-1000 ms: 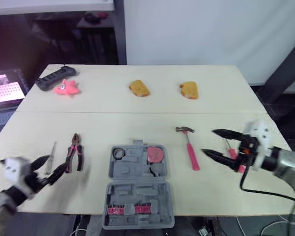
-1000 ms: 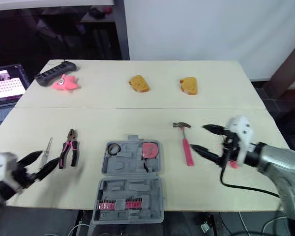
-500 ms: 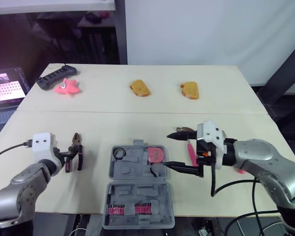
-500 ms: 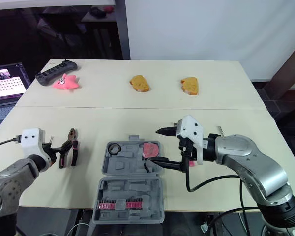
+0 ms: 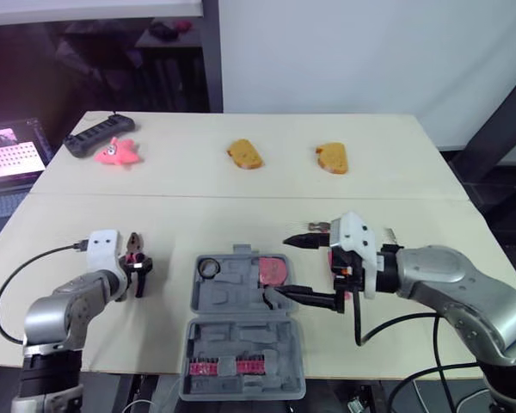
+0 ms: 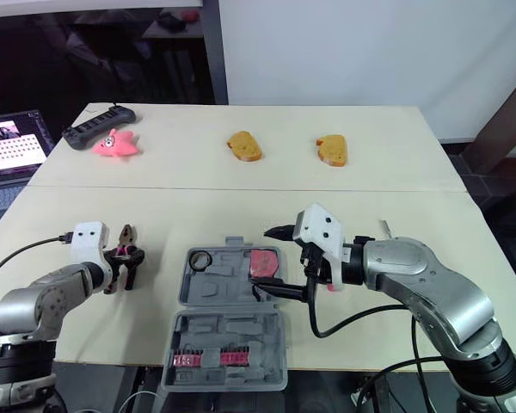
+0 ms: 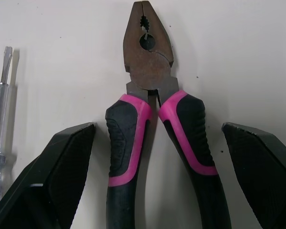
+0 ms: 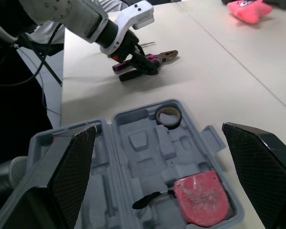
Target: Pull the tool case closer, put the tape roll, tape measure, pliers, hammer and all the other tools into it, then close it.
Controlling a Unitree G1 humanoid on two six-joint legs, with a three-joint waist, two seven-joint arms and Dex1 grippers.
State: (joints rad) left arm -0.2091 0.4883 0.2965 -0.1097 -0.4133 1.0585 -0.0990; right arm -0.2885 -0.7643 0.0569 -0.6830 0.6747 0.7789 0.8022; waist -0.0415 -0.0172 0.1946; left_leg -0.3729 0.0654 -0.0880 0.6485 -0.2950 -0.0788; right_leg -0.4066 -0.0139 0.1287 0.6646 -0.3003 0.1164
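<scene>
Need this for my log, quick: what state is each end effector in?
Left end effector: open, straddling the pliers handles, not gripping yet.
Right end effector: open, empty, above the open case.

We see a pale wooden tabletop (image 5: 241,172) spreading across the middle of the frame, with a thin seam (image 5: 241,197) running over it from left to right. Behind it, a plain white wall (image 5: 344,52) takes up the upper right and is evenly lit. A dark vertical post (image 5: 211,52) stands left of the upper centre. Beyond it, the upper left falls into shadow, where we make out dim shelving (image 5: 112,60). At the left edge a lit screen (image 5: 9,151) glows pinkish white. A dark slanted beam (image 5: 499,125) crosses the right edge above a dark floor (image 5: 496,202).
</scene>
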